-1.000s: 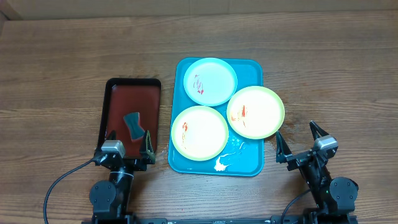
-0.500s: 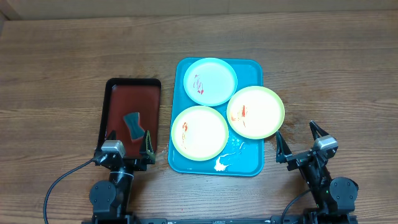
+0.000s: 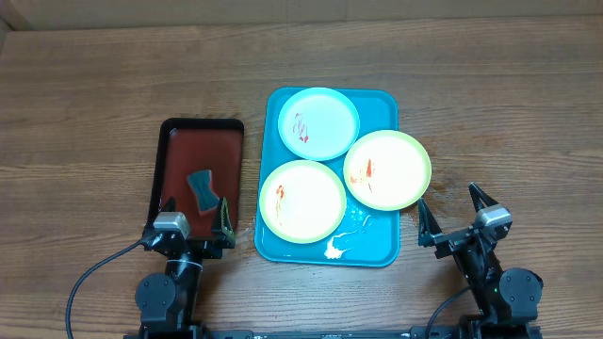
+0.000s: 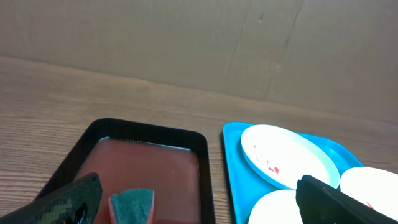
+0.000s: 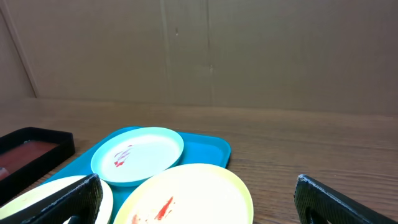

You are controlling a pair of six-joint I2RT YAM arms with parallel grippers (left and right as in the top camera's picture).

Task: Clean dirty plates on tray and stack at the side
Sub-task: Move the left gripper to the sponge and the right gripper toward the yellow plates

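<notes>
The turquoise tray (image 3: 377,247) lies in the table's middle. It holds a pale aqua plate (image 3: 318,122) at the far end, a yellow-green plate (image 3: 301,201) at the near left and another yellow-green plate (image 3: 387,169) overhanging the tray's right rim. All three carry red smears. My left gripper (image 3: 193,218) is open and empty at the near end of the dark red tray. My right gripper (image 3: 456,209) is open and empty, just right of the turquoise tray's near corner. The aqua plate shows in the left wrist view (image 4: 289,155) and in the right wrist view (image 5: 138,154).
A dark red, black-rimmed tray (image 3: 176,155) lies left of the turquoise tray with a teal sponge (image 3: 201,188) in it. A white smear (image 3: 336,248) lies on the turquoise tray's near end. A cardboard wall stands behind the table.
</notes>
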